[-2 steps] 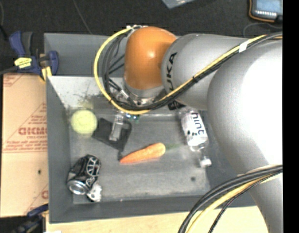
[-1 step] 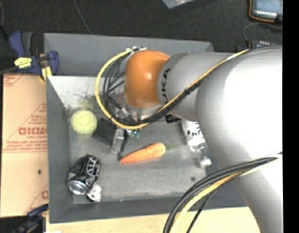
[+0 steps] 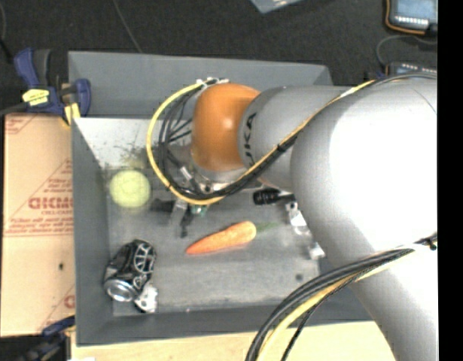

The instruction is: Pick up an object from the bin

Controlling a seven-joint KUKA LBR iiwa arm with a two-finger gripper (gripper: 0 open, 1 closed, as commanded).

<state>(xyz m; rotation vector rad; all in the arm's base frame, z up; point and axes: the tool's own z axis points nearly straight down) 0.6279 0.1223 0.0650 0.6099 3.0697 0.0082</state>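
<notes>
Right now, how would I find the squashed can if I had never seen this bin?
Look into the grey metal bin, at the lower left corner of its floor. There lies the crushed can, below the yellow-green ball and left of the orange carrot. Unlike those two smooth, bright things, it is dark, dented and shiny.

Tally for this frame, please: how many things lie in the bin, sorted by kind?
Tennis ball, yellow-green: 1
Carrot, orange: 1
Crushed can, black and silver: 1
Total: 3 that can be named. The pale bits right of the carrot are too hidden to name or count.
</notes>
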